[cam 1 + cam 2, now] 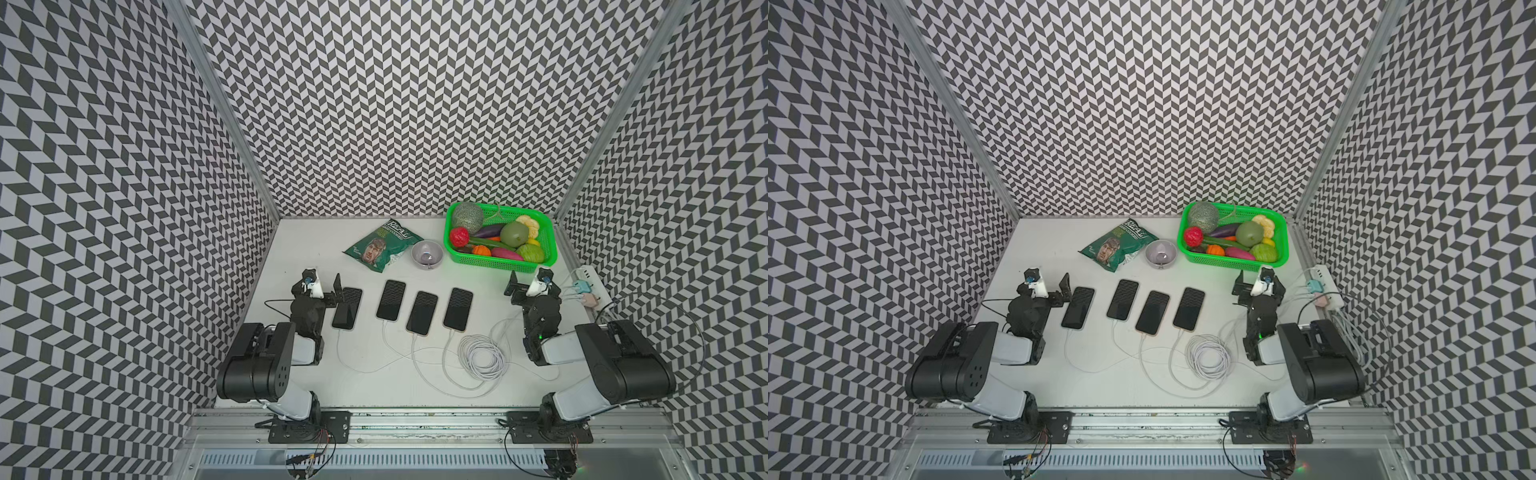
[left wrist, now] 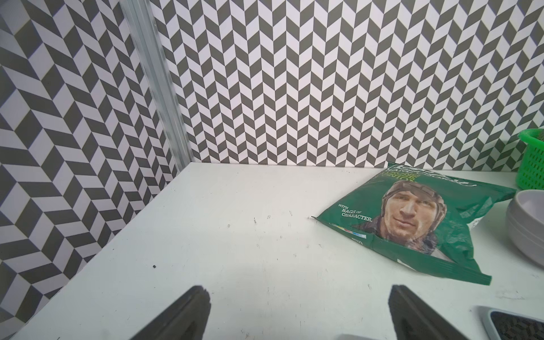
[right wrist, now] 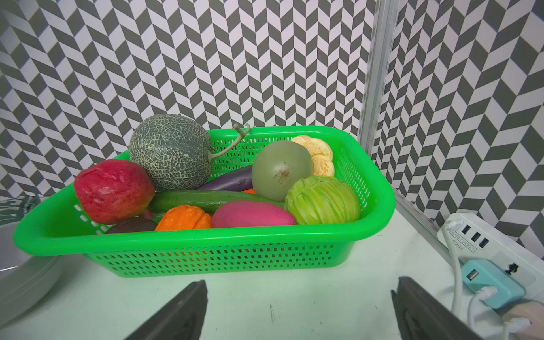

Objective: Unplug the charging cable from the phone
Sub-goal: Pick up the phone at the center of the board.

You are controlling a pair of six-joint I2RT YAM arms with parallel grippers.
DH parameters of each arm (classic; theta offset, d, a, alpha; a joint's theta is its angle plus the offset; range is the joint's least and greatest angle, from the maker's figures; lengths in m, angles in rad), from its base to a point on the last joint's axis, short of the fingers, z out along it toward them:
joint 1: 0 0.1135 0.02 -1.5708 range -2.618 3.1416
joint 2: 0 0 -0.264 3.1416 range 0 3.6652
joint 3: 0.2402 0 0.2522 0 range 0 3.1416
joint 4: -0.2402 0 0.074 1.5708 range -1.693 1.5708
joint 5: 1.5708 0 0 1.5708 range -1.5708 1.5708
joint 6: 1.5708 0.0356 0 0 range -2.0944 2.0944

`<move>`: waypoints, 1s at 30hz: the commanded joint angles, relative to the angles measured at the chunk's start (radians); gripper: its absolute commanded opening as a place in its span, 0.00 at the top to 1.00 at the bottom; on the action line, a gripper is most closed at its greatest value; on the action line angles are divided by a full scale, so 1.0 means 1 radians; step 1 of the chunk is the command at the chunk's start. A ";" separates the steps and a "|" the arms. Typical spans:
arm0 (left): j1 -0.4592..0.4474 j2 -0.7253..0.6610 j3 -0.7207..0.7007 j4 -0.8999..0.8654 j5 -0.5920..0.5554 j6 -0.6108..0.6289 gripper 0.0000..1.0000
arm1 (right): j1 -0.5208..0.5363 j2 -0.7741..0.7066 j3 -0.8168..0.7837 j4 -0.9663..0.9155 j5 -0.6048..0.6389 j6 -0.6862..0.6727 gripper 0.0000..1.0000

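While both the left gripper (image 1: 338,286) and right gripper (image 1: 512,286) are hovering wide open and empty, four phones (image 1: 422,313) are lying mid-table, every white cable (image 1: 444,361) seemingly plugged in, nothing started

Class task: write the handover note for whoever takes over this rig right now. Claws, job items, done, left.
Left claw: open, empty, beside the leftmost phone.
Right claw: open, empty, near the white power strip.
Four black slab phones lie in a row mid-table, each with a white charging cable plugged into its near end.
Done: nothing unplugged.
Left: grip a plug, pull it out.
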 commanded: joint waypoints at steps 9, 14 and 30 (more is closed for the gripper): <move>0.000 -0.003 0.018 0.002 -0.007 0.012 0.00 | -0.009 -0.014 0.013 0.034 -0.006 0.009 0.00; -0.007 -0.007 0.017 0.004 -0.040 0.012 0.00 | -0.010 -0.017 0.009 0.037 -0.006 0.008 0.00; -0.045 -0.262 0.418 -0.924 -0.360 -0.383 0.00 | 0.007 -0.318 0.450 -0.970 -0.281 0.173 0.00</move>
